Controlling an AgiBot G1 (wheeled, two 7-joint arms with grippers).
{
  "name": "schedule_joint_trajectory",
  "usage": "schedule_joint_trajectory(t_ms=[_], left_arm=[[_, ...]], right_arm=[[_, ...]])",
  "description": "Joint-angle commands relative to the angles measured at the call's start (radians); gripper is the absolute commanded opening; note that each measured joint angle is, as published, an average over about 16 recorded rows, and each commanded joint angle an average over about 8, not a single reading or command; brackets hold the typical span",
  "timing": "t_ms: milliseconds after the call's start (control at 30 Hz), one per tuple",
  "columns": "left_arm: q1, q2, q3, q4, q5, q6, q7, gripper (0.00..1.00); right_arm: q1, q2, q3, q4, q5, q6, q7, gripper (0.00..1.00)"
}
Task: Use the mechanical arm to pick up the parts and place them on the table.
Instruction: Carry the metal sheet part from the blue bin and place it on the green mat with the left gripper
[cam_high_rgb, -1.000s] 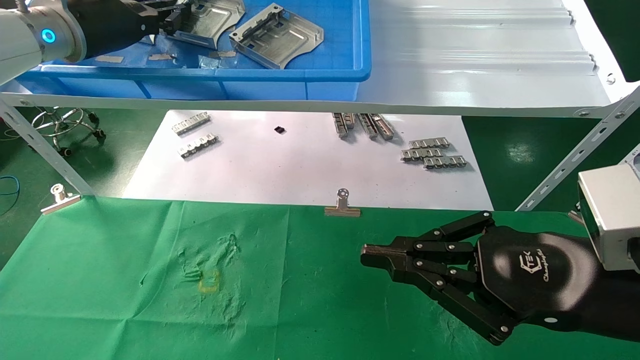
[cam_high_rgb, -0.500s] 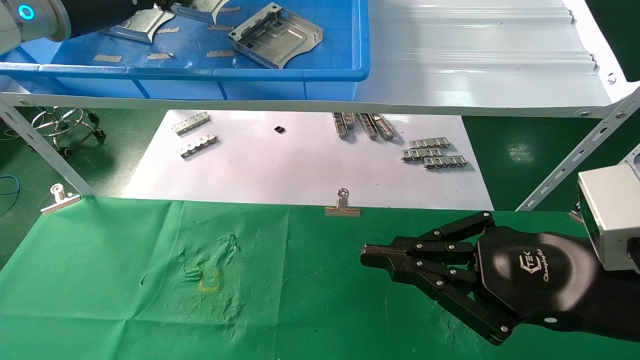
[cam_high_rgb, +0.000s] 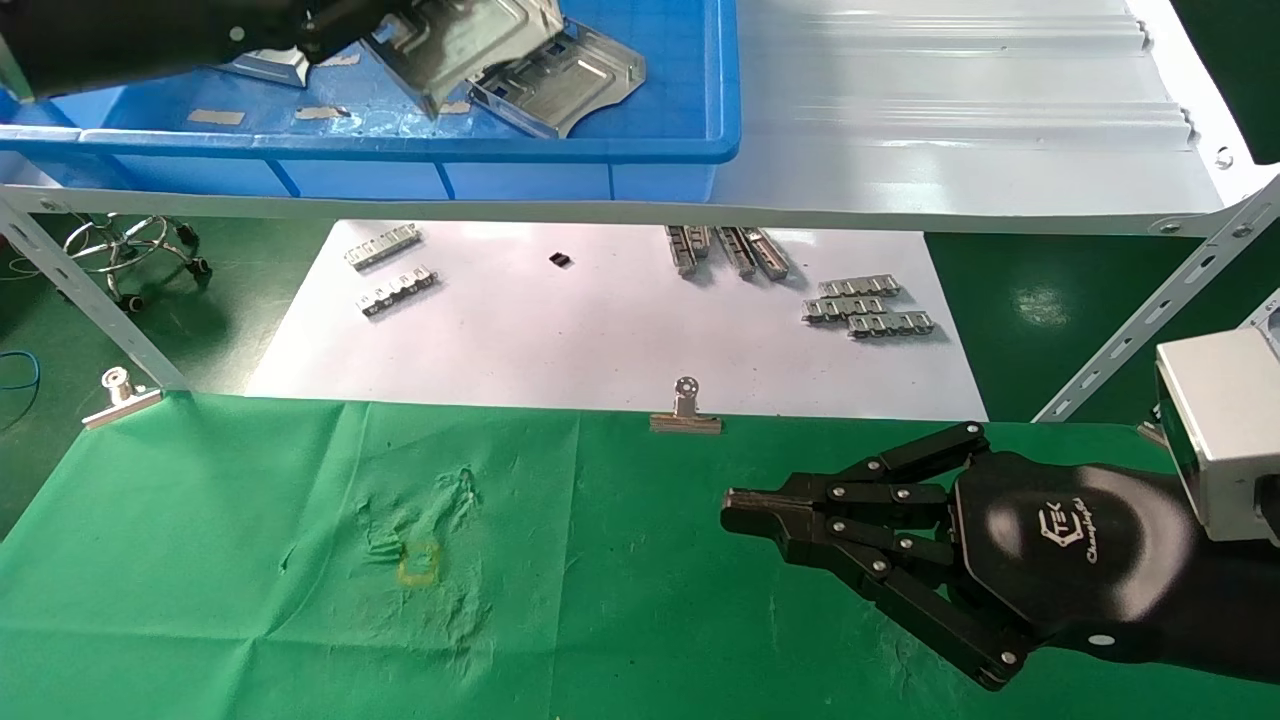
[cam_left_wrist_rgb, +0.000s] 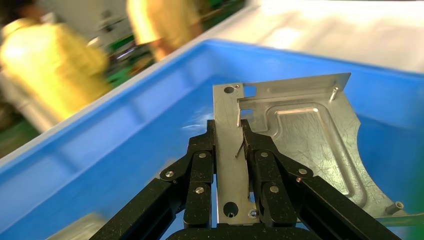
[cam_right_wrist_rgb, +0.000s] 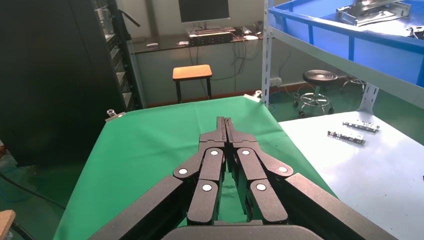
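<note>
Over the blue bin (cam_high_rgb: 560, 150) my left hand (cam_left_wrist_rgb: 229, 150) pinches one plate (cam_left_wrist_rgb: 290, 130) by its edge (clear to lift); right hand (cam_high_rgb: 800, 520), pressed together, idles above the worktop (cam_high_rgb: 200, 560).

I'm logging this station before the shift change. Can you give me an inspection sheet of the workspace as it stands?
Surface: green cloth table, wrinkled around a yellow square mark; no plate on it.
Job's things: one metal plate gripped over the blue bin; two more plates lie in the bin.
Clutter: link strips on the white sheet; clips on the cloth edge.
Hands: left hand shut on the metal plate; right hand shut, holding nothing, over the cloth.
Cables: blue cable on the floor.
Surroundings: stool under the shelf; orange stool farther off.
</note>
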Motion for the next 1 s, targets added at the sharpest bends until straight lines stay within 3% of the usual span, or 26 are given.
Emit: schedule_joint_trajectory(t_ms=[33,200,333,533,767,1000], left_arm=[[0.006,-0.023,-0.003,-0.011,-0.008,0.089,0.034,0.0],[0.026,-0.07,-0.002,-0.029,-0.018,0.261,0.117,0.0],[0.058,-0.104,0.014,-0.074,-0.025,0.323,0.181,0.0],[0.15,-0.175,0.071,-0.233,-0.086,0.337,0.241,0.0],[0.268,-0.273,0.196,-0.431,-0.187,0.333,0.279,0.0],[0.332,-0.3,0.332,-0.462,-0.188,0.319,0.35,0.0]], right_arm=[[0.0,0.0,0.0,0.0,0.0,0.0,0.0,0.0],[0.0,0.0,0.0,0.0,0.0,0.0,0.0,0.0],[0.0,0.0,0.0,0.0,0.0,0.0,0.0,0.0],[0.0,0.0,0.0,0.0,0.0,0.0,0.0,0.0],[0.0,0.0,0.0,0.0,0.0,0.0,0.0,0.0],[0.0,0.0,0.0,0.0,0.0,0.0,0.0,0.0]])
